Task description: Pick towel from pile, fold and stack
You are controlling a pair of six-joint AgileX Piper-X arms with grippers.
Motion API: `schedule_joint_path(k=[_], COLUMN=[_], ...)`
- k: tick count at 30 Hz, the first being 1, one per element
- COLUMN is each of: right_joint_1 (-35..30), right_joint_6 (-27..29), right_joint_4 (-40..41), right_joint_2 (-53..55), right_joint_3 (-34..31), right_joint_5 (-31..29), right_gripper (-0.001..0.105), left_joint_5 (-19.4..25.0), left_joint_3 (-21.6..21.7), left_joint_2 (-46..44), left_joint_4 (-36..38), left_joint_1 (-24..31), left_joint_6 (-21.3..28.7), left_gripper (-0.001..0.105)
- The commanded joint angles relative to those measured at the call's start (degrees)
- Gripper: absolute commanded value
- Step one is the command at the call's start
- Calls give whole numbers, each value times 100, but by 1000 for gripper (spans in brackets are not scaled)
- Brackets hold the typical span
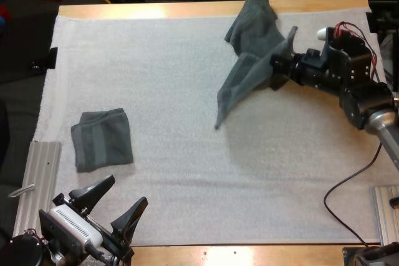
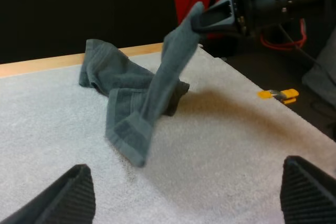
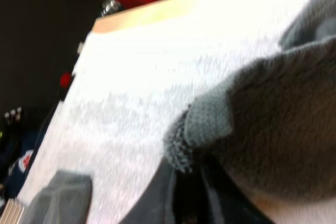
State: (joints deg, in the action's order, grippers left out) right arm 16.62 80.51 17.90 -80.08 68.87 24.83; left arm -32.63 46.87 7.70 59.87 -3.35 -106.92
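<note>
My right gripper [image 1: 278, 61] is shut on a corner of a dark grey-green towel [image 1: 240, 85] and holds it above the mat, so the cloth hangs in a long strip toward the mat's middle. Behind it a crumpled towel heap [image 1: 252, 18] lies at the mat's far edge; I cannot tell whether the two are separate. In the left wrist view the hanging towel [image 2: 157, 90] drops from the right gripper [image 2: 218, 17] with its lower end on the mat. The right gripper's fingers [image 3: 168, 198] pinch the towel [image 3: 273, 129]. A folded towel [image 1: 103, 139] lies at the left. My left gripper [image 1: 128, 190] is open near the front edge.
The white mat [image 1: 187, 91] covers the table. Metal rails stand at the front left [image 1: 40, 179] and the front right [image 1: 385, 213]. A black cable [image 1: 349, 185] loops over the mat's right front. The folded towel [image 3: 60, 198] lies just beyond my left gripper on the mat.
</note>
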Motion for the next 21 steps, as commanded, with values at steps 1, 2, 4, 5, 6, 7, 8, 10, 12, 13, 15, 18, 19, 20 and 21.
schedule_joint_path(k=[1,2,4,5,6,7,8,10,12,13,15,18,19,20,21], right_joint_1=[61,115,352,468,622,813,896,1296,1600,1753,2056,2504,2680,2781,2962], right_joint_6=[132,152,284,345,454,561,617,841,845,845,892,937,935,935,935], right_joint_4=[237,329,689,805,998,1214,1335,1709,1910,2028,2154,2298,2354,2371,2420], right_joint_2=[176,210,373,426,485,541,561,598,596,596,596,596,596,596,596], right_joint_3=[28,28,28,28,28,28,28,28,28,28,28,28,28,28,28], right_joint_5=[136,149,150,147,99,-2,-60,-374,-575,-647,-767,-1019,-1115,-1134,-1134], right_gripper=[1,1,1,1,1,1,1,1,1,1,1,1,1,1,1], left_joint_5=[-34,-45,-58,-58,-58,-58,-58,-58,-58,-58,-58,-58,-58,-58,-58], left_joint_3=[44,44,44,44,44,44,44,44,44,44,44,44,44,44,44], left_joint_2=[10,10,10,10,10,10,10,10,10,10,10,10,10,10,10], left_joint_4=[-60,-60,-60,-60,-60,-60,-60,-48,-49,-48,-2,141,212,249,306], left_joint_1=[4,4,4,4,4,4,4,4,4,4,4,4,4,4,4], left_joint_6=[-110,-110,-108,-108,-108,-108,-108,-108,-108,-108,-108,-108,-107,-98,-94], left_gripper=[71,71,71,71,71,71,71,71,71,71,71,71,71,71,71])
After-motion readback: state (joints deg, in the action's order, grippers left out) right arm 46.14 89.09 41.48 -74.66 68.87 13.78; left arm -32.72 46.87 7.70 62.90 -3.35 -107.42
